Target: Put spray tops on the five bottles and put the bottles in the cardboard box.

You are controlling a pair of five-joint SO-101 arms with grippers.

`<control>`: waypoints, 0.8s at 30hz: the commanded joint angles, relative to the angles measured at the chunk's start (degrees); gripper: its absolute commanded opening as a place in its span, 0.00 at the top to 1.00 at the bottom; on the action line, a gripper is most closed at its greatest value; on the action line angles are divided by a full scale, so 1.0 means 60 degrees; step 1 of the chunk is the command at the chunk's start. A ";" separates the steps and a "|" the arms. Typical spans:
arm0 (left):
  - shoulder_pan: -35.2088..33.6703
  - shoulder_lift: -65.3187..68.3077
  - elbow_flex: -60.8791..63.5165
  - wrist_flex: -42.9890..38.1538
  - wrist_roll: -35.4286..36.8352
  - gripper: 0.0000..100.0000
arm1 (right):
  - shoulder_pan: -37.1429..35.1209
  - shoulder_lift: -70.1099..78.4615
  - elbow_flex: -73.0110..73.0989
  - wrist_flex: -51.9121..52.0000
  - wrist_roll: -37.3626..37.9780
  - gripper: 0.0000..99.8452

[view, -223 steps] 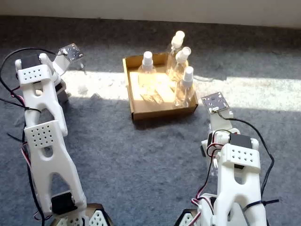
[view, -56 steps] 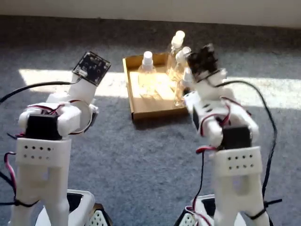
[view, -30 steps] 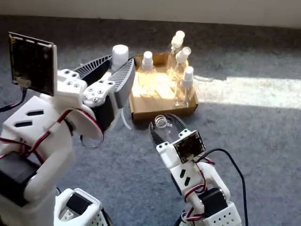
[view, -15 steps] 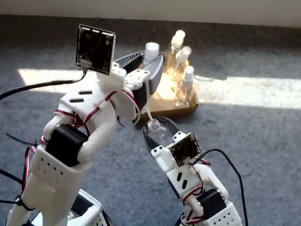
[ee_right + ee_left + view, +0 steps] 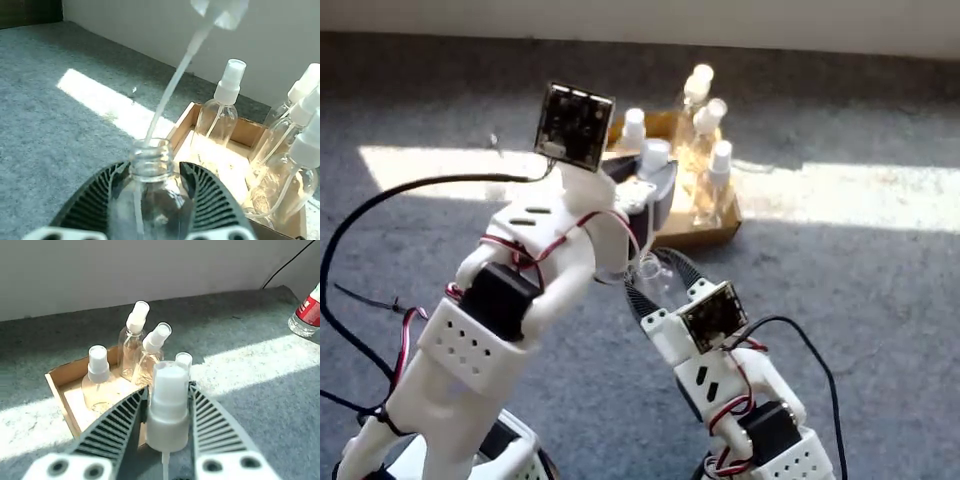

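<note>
From above, your left hand (image 5: 656, 172) has brought the spray top (image 5: 653, 156) lower, over the bottle (image 5: 648, 270). Your right hand (image 5: 658, 283) pinches that bottle upright, just near of the cardboard box (image 5: 716, 232).

Left wrist: both fingers pinch the top.

Right wrist: its tube enters the bottle's neck.

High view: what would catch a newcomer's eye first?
The left claw holds a spray top over the open bottle gripped by the right claw, with the top's tube dipping into the neck. Just behind them, four capped bottles stand in the sunlit box.
</note>
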 commanded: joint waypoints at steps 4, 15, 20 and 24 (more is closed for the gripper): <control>0.0711 -0.0403 0.0403 0.0073 0.0147 1.00 | 0.0916 -0.0110 -0.0769 0.0022 -0.0103 1.00; 0.0828 -0.2747 0.1810 0.0410 -0.0484 1.00 | 0.0960 -0.0110 -0.1311 0.0022 -0.1978 1.00; 0.0945 -0.2689 0.2000 0.0264 -0.0938 1.00 | 0.0403 -0.0110 -0.1311 0.0037 -0.0967 1.00; 0.0930 -0.2674 0.2015 0.0249 -0.0952 1.00 | 0.0374 -0.0110 -0.1311 0.0037 -0.0879 1.00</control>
